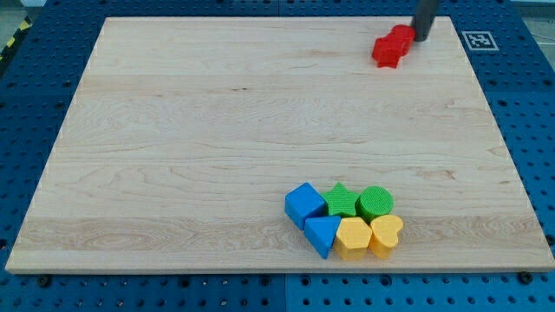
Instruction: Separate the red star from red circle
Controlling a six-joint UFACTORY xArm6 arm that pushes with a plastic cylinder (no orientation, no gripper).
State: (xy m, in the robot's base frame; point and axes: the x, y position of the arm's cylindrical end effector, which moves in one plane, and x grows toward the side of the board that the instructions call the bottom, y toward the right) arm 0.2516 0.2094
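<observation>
The red star (385, 52) lies near the view's top right on the wooden board (217, 130). The red circle (402, 36) sits just up and to the right of it, touching it. My tip (422, 39) is at the right side of the red circle, against it or very close. The dark rod rises from there out of the view's top edge.
A tight cluster lies near the view's bottom, right of centre: a blue cube (304, 204), a green star (342, 200), a green circle (375, 202), a blue triangle (322, 234), a yellow block (354, 237) and a yellow heart (387, 234). A black-and-white marker (479, 39) sits off the board's top right corner.
</observation>
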